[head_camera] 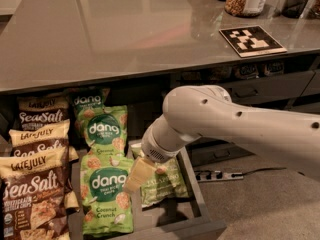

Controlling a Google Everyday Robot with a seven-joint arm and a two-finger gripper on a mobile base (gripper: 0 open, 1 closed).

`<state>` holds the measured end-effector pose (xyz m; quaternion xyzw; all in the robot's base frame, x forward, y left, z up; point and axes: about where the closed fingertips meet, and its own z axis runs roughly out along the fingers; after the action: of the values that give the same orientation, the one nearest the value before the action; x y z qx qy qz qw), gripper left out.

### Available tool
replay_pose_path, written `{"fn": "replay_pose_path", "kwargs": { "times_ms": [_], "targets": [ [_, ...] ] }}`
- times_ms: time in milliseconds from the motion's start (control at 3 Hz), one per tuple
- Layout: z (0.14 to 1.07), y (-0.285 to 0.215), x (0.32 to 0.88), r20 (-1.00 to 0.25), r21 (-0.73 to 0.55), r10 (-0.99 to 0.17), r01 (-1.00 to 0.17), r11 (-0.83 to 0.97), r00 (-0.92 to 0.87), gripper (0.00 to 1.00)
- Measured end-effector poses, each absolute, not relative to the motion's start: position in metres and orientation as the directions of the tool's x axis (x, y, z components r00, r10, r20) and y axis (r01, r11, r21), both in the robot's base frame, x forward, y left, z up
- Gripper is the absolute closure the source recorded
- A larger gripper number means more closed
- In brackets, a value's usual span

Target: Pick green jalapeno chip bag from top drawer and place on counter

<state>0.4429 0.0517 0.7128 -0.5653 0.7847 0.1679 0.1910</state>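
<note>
The cream-coloured gripper (136,176) hangs low in the wide, shallow dark grey top drawer (199,194), above the left edge of the small olive-green jalapeno chip bag (167,184). The bag lies flat with its long axis front to back, and most of it is on the side of the gripper toward the drawer's side wall. Whether the gripper is open or closed, I cannot tell.

A grey floor (260,204) lay at 4 o'clock under dim warm light, with a white power strip (218,175) and its cable (272,169) on it. Closed grey drawers (260,86) ran at 3 o'clock; the gripper (137,176) hung at 7 o'clock.
</note>
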Motion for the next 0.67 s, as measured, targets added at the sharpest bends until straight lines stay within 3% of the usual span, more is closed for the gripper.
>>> {"fn": "replay_pose_path", "kwargs": {
  "times_ms": [667],
  "targets": [
    [0.701,0.038,0.450,-0.446,0.002,-0.844,-0.943,0.333,-0.299,0.00]
  ]
}}
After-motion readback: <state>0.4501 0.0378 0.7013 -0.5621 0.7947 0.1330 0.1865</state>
